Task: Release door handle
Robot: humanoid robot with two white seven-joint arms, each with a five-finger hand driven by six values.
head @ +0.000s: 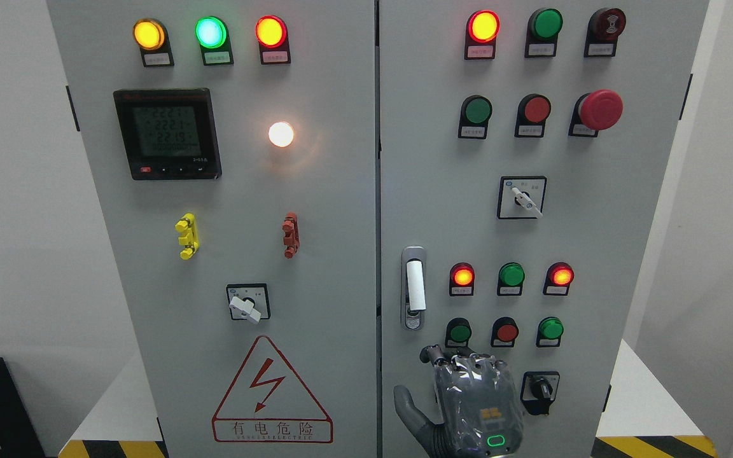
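A: Which hand's that at the bottom of the frame?

B: The right one tbh, though the arm's cut off by the bottom edge. One hand (468, 401), right of centre, back facing the camera, fingers (462, 361) curled at the top, thumb sticking out lower left, holding nothing.

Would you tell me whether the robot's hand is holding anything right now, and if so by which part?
Nothing is held. The right hand hangs below the door handle, apart from it, its fingers curled on nothing.
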